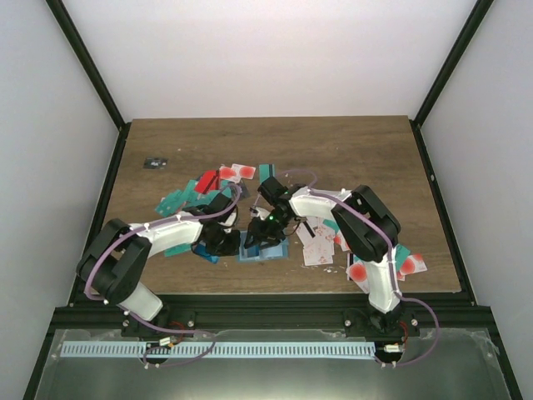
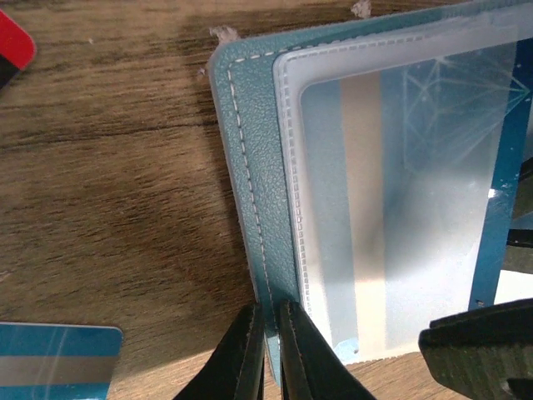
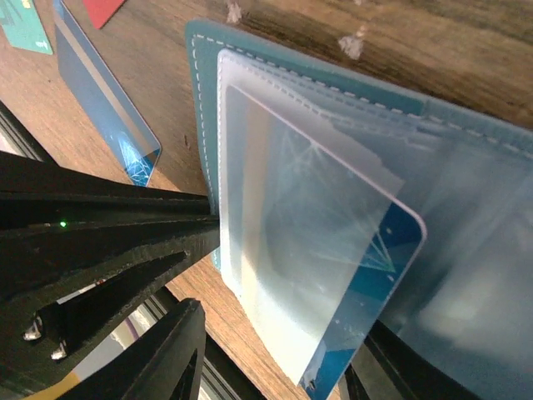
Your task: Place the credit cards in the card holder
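The teal card holder [image 1: 275, 252] lies open on the table between both grippers, its clear pockets facing up. My left gripper [image 1: 225, 242] is shut on the holder's stitched left edge [image 2: 250, 167], jaws pinched together [image 2: 273, 337]. A glossy blue card [image 3: 379, 312] sits mostly inside the clear pocket, with one end sticking out; it also shows in the left wrist view [image 2: 493, 217]. My right gripper [image 3: 279, 367] straddles that end with its jaws wide apart; the left finger [image 3: 166, 350] stands clear of the card. Other credit cards [image 1: 321, 247] lie scattered around.
Teal cards [image 1: 177, 201], a red card [image 1: 206, 181] and white cards with red circles [image 1: 237, 172] lie behind the holder; more lie at the right [image 1: 411, 265]. A blue card [image 2: 54, 367] lies left of the holder. A small dark object [image 1: 155, 163] sits far left.
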